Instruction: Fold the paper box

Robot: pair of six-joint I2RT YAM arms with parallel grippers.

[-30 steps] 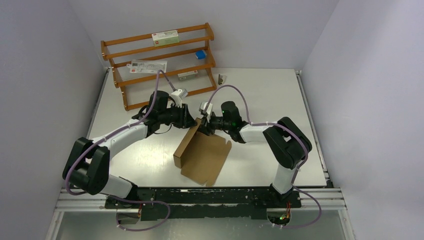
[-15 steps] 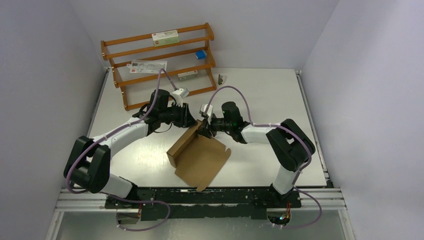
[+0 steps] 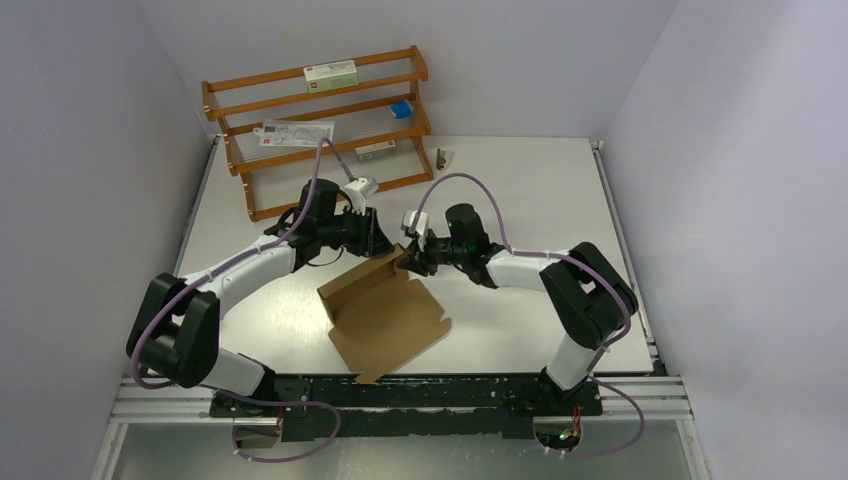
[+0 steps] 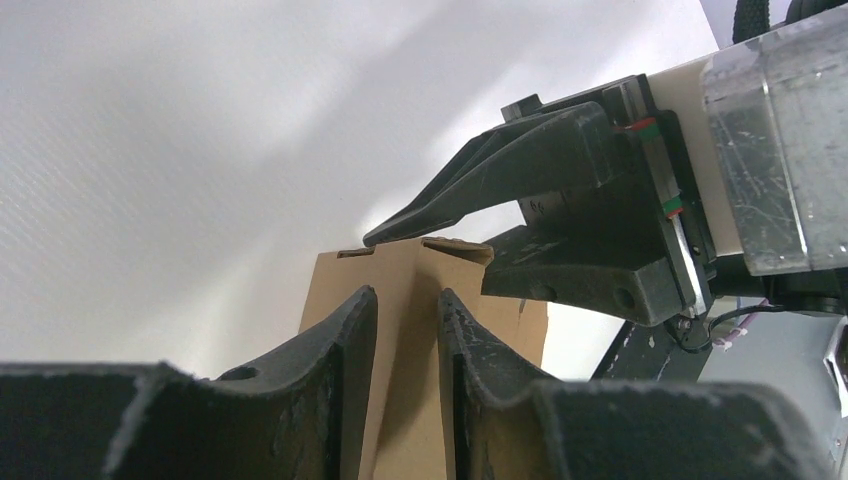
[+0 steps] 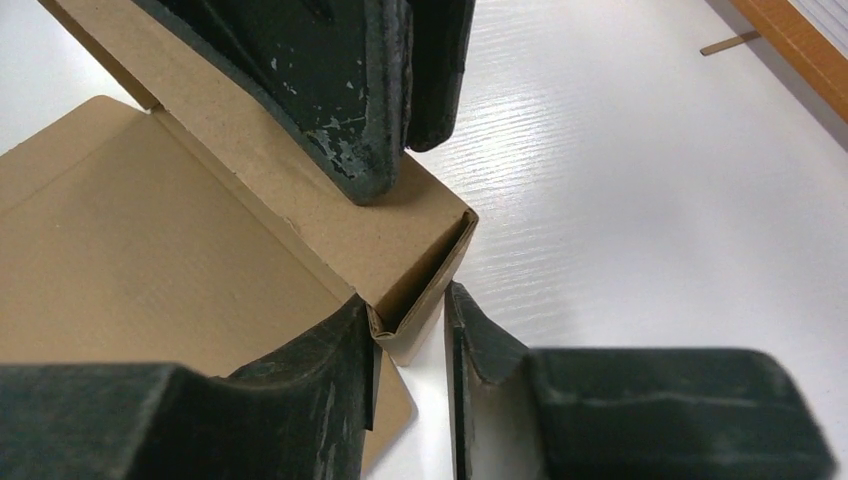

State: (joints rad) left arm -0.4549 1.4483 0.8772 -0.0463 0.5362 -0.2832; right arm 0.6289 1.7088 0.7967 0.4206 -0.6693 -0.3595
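Pale lilac walls (image 3: 100, 120) on three sides; white matte rectangular tabletop (image 3: 520, 180); brown wooden three-tier rack (image 3: 262, 80) far left, by back wall; even diffuse light

paper box (image 3: 385, 310) 1 | grippers 2 (left gripper (image 3: 383, 240), right gripper (image 3: 408, 260)) | rack (image 3: 250, 78) 1 | blue box (image 3: 401, 108) 1

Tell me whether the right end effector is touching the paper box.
Touching. Right wrist view: the right end effector pinches the paper box at its corner wall.
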